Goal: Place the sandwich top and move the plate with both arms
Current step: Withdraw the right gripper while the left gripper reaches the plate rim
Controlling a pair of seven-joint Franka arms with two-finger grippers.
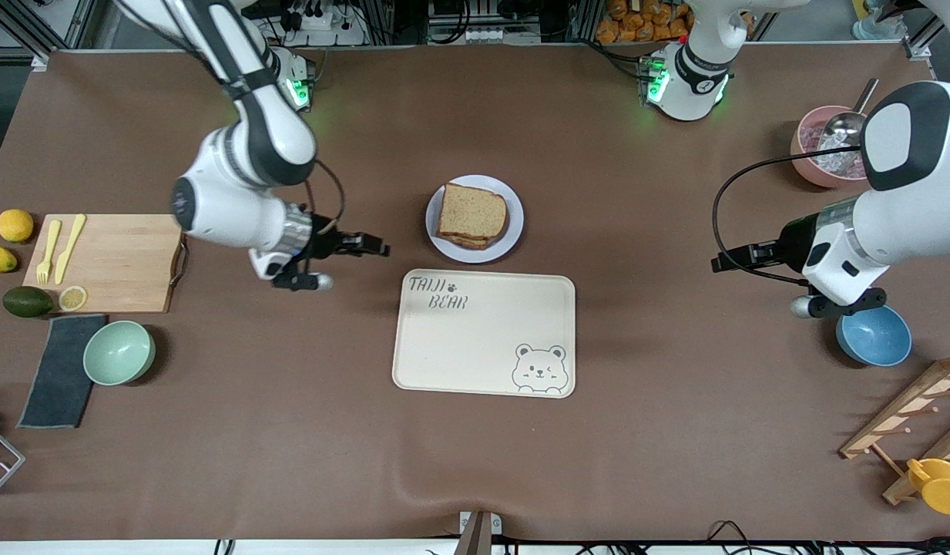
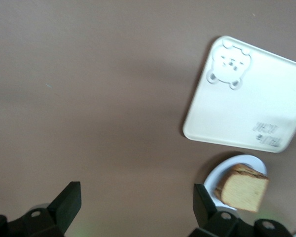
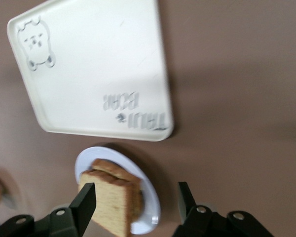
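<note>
Sandwich top [image 1: 472, 213] already sits on the stack on the plate [image 1: 511, 234], mid-table toward the base edge. Right gripper [image 1: 370, 247] nearer, left gripper [image 1: 725, 260] well apart; both jaws spread, empty.

Even, bright overhead light fills the front view, which is sharp from edge to edge. Soft, short shadows lie under the plate [image 1: 475, 220], the tray [image 1: 485, 336] and the bowls, falling in differing directions. Green lamps glow on both arm bases at 11 and 1 o'clock. A faint crease in the table cover [image 1: 367, 462] catches light at 6 o'clock. Both wrist views are softer, with motion blur. In the right wrist view the tray shows washed-out glare at its centre and a broad shadow band crosses toward 3 o'clock.
</note>
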